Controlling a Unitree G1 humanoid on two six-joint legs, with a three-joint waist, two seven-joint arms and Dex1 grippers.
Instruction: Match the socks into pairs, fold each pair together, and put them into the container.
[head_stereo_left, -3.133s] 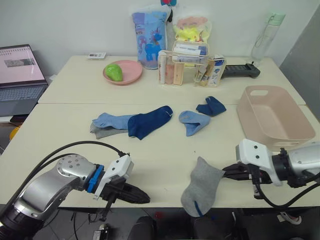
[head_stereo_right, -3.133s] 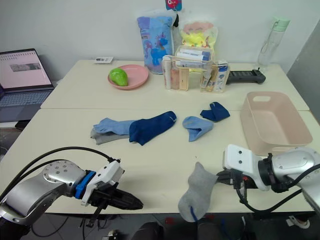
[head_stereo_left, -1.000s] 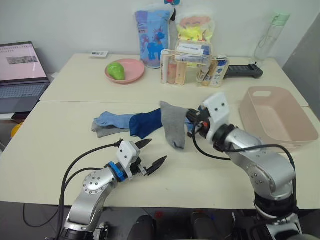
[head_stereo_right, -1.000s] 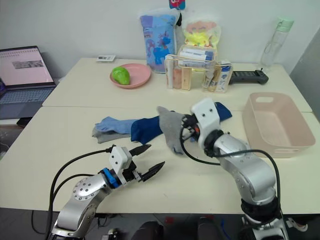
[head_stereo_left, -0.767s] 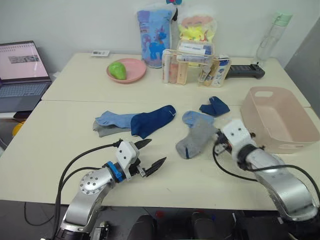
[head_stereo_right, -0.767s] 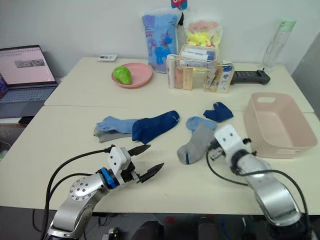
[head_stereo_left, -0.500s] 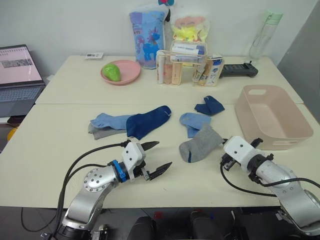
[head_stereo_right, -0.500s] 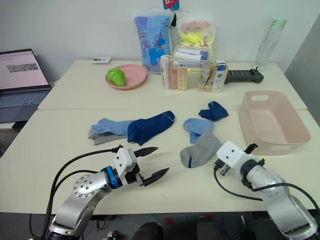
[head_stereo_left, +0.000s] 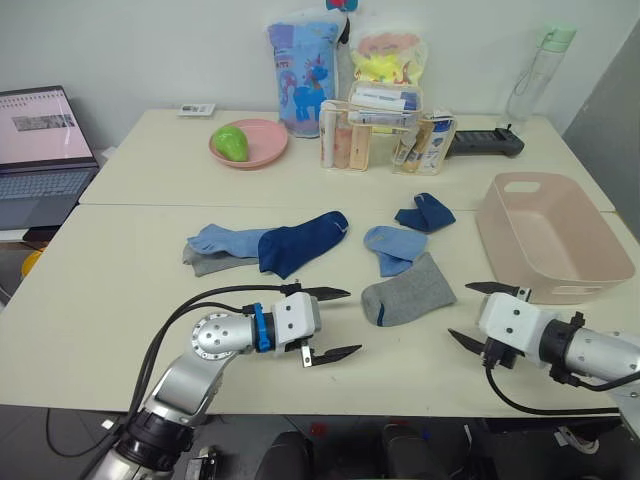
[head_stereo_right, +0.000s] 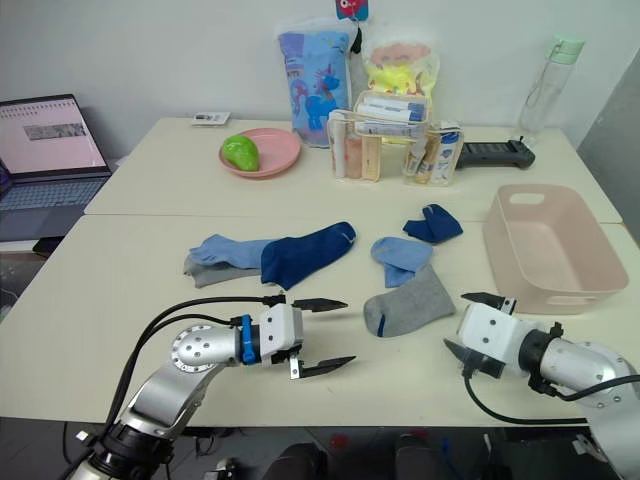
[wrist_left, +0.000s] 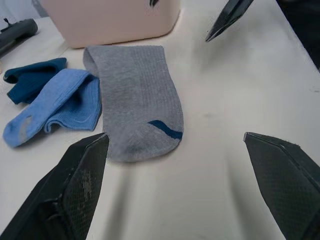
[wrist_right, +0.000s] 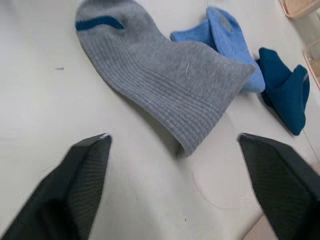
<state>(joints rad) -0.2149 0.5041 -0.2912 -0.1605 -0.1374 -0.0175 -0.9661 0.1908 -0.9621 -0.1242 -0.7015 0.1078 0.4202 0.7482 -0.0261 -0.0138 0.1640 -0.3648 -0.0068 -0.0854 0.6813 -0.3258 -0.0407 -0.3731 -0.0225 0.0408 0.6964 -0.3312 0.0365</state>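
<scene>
Cream table (head_stereo_left: 120, 270) under a white wall, a laptop (head_stereo_left: 42, 150) at its far left and a row of snack bags, a plate (head_stereo_left: 250, 143) with a green fruit, a clear organiser (head_stereo_left: 385, 125) and a bottle (head_stereo_left: 535, 75) along the back. Six socks lie mid-table: a light blue sock (head_stereo_left: 222, 240) over a grey one (head_stereo_left: 205, 265), with a navy sock (head_stereo_left: 300, 242) partly on top of them; to the right a second light blue sock (head_stereo_left: 392, 246), a crumpled navy sock (head_stereo_left: 425, 213) behind it, and a grey sock (head_stereo_left: 408, 300) flat in front, just touching the light blue one. The container (head_stereo_left: 548, 235) sits at the right edge with nothing seen in it.

From the head views the grey sock's toe has a navy stripe; the left wrist view shows the same stripe across that toe (wrist_left: 165, 128), and the right wrist view shows the ribbed cuff's open mouth (wrist_right: 200, 135) facing it. The left wrist view also catches a finger of the other claw (wrist_left: 230, 17) beyond the sock.

The left gripper (head_stereo_left: 332, 322) lies low over the table, forearm bent inward, fingers spread wide and pointing at the grey sock, holding nothing. The right gripper (head_stereo_left: 480, 314) rests near the front edge just right of that sock, in front of the container, fingers likewise wide apart and bare.
</scene>
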